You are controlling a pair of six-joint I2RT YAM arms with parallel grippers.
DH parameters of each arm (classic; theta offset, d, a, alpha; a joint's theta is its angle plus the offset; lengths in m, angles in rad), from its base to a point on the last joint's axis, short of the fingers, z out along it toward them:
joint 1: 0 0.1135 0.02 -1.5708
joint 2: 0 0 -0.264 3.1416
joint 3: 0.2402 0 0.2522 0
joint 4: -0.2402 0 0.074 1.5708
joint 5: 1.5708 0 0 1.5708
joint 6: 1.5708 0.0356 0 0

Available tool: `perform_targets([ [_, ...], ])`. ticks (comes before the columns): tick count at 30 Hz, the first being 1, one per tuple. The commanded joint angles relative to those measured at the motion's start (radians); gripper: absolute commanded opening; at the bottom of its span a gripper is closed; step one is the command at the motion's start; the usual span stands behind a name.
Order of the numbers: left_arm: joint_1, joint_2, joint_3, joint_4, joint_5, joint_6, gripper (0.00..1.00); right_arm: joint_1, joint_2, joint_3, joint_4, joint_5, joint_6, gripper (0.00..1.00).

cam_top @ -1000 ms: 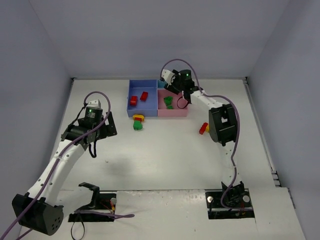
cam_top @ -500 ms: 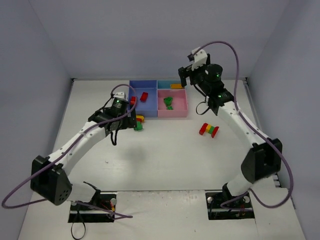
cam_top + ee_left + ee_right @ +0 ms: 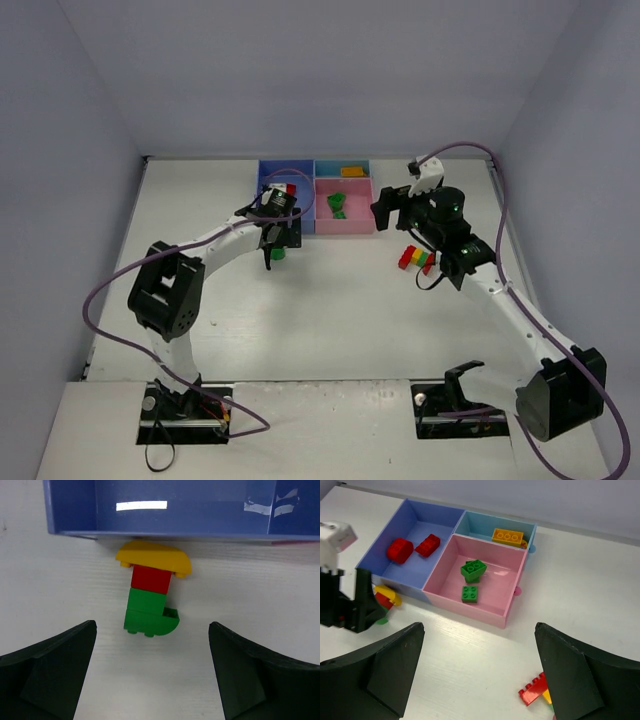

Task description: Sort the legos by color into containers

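A white counter (image 3: pixel 330 320) sits boxed in on three sides by plain pale grey-lavender walls (image 3: pixel 300 70) under soft, even light.

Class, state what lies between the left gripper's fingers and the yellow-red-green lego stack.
Only bare white table on each side, in the left wrist view; the open left gripper flanks the lego stack without touching it.

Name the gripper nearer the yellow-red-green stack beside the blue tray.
Left. The left gripper hangs open right over the stack; the right gripper is far off, past the pink tray.
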Motion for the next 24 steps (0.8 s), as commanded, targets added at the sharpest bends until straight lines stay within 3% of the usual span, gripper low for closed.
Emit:
perform_targets([
  [1,-0.008,0.011,0.059,0.098,-0.039,0.034,0.87,0.003,-0.085,-0.022,0.045,-0.036,0.063,0.89],
  [4,-0.009,0.068,0.068,0.112,-0.057,0.073,0.86,0.003,-0.112,-0.051,0.044,-0.051,0.082,0.89],
  [11,-0.009,0.114,0.062,0.141,-0.068,0.125,0.73,0.003,-0.146,-0.083,0.030,-0.062,0.080,0.90],
  [18,-0.008,0.090,-0.001,0.185,-0.070,0.140,0.45,0.003,-0.146,-0.100,0.028,-0.083,0.086,0.90],
  [22,-0.008,0.068,-0.039,0.213,-0.057,0.145,0.39,0.003,-0.140,-0.103,0.030,-0.093,0.089,0.90],
  [24,-0.008,0.056,-0.067,0.231,-0.048,0.145,0.30,0.003,-0.129,-0.105,0.028,-0.103,0.091,0.90],
])
